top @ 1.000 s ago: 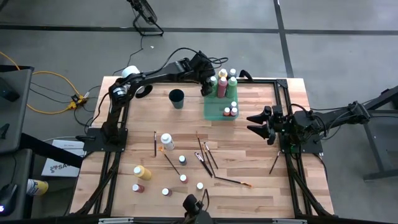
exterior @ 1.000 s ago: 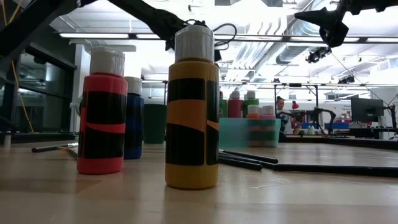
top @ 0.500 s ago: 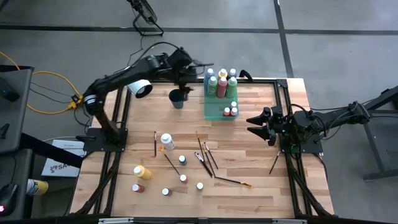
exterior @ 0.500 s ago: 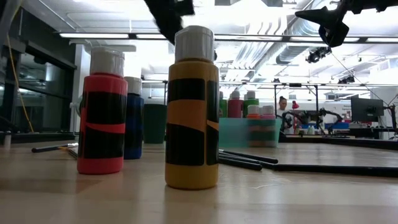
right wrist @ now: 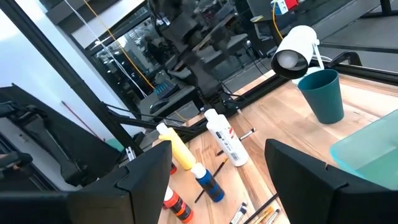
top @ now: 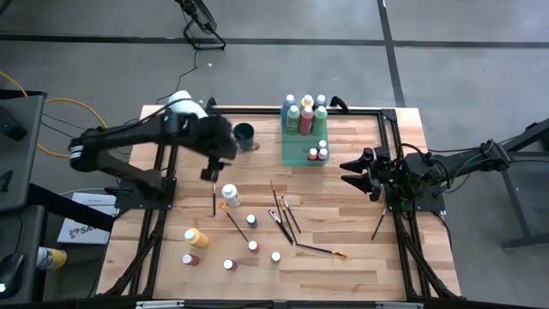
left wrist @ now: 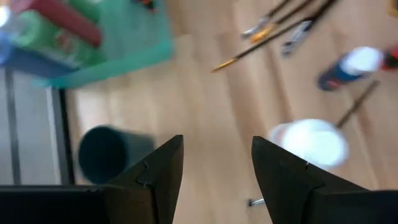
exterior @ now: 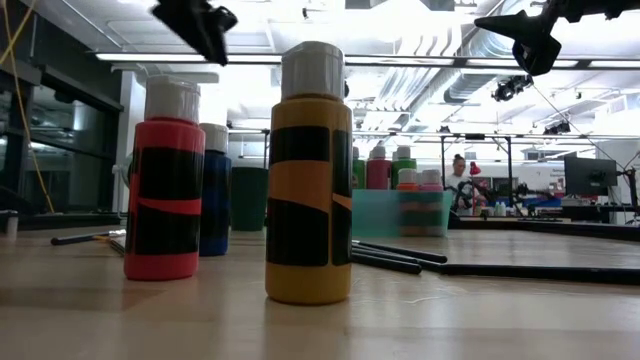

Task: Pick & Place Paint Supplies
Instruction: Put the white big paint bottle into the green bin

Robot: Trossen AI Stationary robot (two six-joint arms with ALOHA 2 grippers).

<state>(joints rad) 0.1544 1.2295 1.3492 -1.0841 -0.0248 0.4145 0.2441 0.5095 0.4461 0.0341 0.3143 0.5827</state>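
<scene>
Several bottles upright in the green tray (white caps, mixed colours). Yellow bottle, red bottle and white bottle stand on the table. Dark-handled brushes lie scattered flat mid-table.

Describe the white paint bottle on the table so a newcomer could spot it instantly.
Start at the green tray at the table's far edge, then drop to the dark cup on its left. Nearer the front from the cup, just past the left tool, the white bottle stands beside a thin brush. It is the largest loose bottle with an all-white body; its neighbours are smaller or coloured.
</scene>
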